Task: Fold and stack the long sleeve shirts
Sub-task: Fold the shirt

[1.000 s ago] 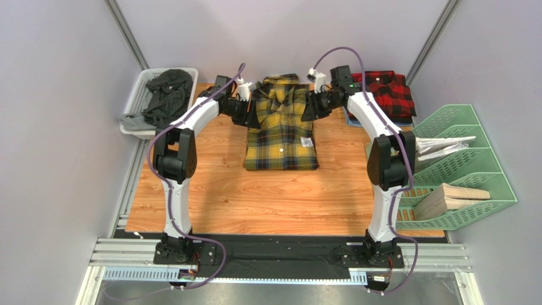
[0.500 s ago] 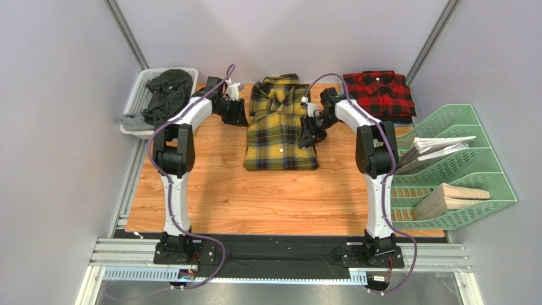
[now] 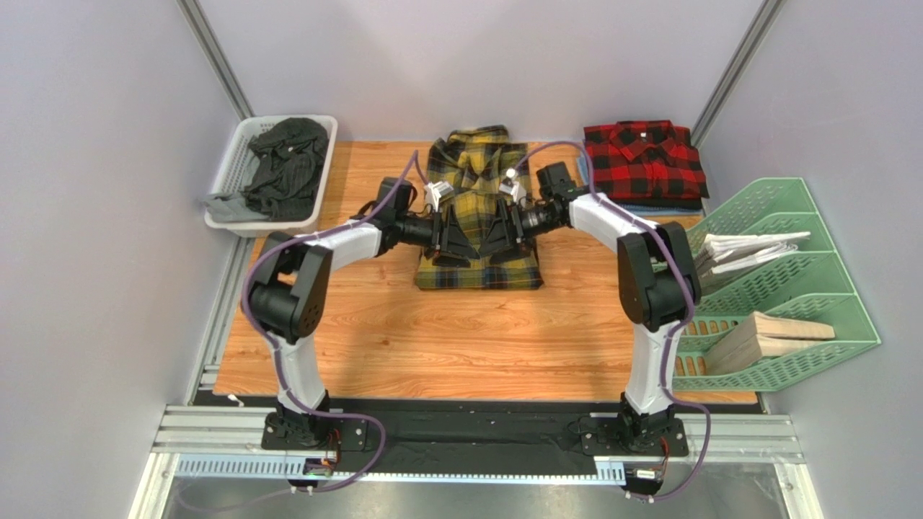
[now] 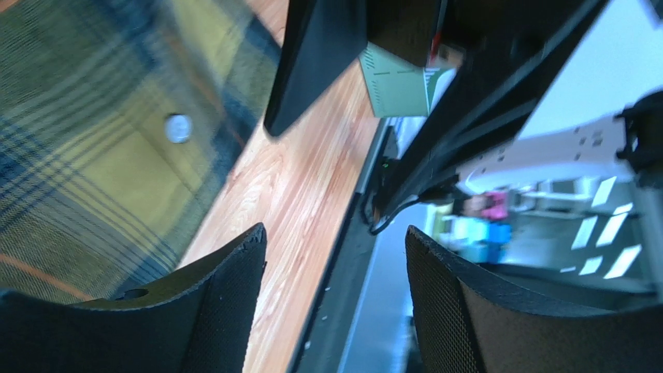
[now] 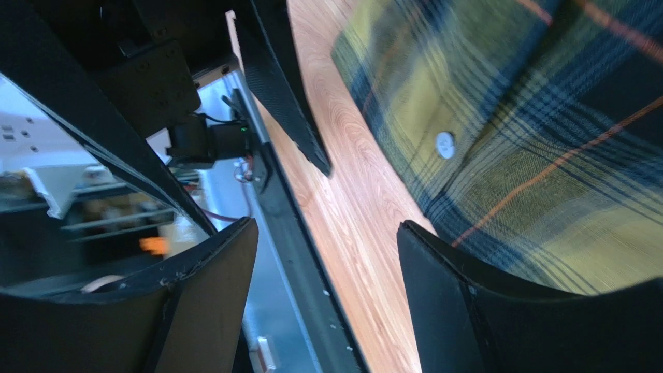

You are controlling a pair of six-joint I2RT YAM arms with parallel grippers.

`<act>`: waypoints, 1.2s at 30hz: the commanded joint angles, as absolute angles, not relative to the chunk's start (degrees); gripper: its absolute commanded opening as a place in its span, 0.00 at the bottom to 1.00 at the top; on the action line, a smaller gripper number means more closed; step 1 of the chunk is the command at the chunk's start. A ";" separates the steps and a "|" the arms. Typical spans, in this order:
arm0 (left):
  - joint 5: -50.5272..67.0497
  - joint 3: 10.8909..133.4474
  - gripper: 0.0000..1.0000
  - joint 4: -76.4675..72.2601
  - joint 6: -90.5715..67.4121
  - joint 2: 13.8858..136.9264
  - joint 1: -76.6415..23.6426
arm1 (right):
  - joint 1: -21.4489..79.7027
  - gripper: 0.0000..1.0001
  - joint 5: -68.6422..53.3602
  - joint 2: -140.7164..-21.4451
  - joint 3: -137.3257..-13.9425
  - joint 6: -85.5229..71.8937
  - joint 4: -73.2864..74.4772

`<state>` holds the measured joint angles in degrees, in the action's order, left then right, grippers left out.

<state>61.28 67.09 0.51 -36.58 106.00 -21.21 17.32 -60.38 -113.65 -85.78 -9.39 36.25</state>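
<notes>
The yellow plaid shirt (image 3: 477,205) lies folded, collar at the back, in the middle of the wooden table (image 3: 433,335). It fills part of the left wrist view (image 4: 93,140) and the right wrist view (image 5: 529,132). The red plaid shirt (image 3: 644,160) lies folded at the back right. My left gripper (image 3: 455,234) and right gripper (image 3: 496,231) face each other just above the yellow shirt's lower half, both open and empty. Each wrist view shows the other gripper's finger.
A white basket (image 3: 244,162) holding dark grey clothes (image 3: 280,160) stands at the back left. A green file rack (image 3: 780,287) with papers and a wooden block stands at the right. The table's near edge meets a black base rail.
Both grippers have moved from the shirt's outer edges near the collar inward and toward me, and now meet over the shirt's lower middle. The shirt looks the same.
</notes>
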 commanded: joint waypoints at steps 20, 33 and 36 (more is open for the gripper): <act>62.49 61.16 0.68 4.57 -30.24 104.16 -13.44 | 10.81 0.66 -63.46 -112.43 -74.53 -15.62 32.80; 47.40 97.48 0.37 14.42 -39.38 132.45 -15.12 | 13.89 0.38 -54.24 -135.78 -104.23 -27.51 22.50; 46.07 97.12 0.35 18.97 -38.06 132.72 -14.24 | 13.18 0.36 -51.95 -139.30 -103.46 -28.73 22.59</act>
<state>50.98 97.65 9.26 -38.06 131.68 -15.90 14.22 -56.80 -134.39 -103.53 -25.23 22.48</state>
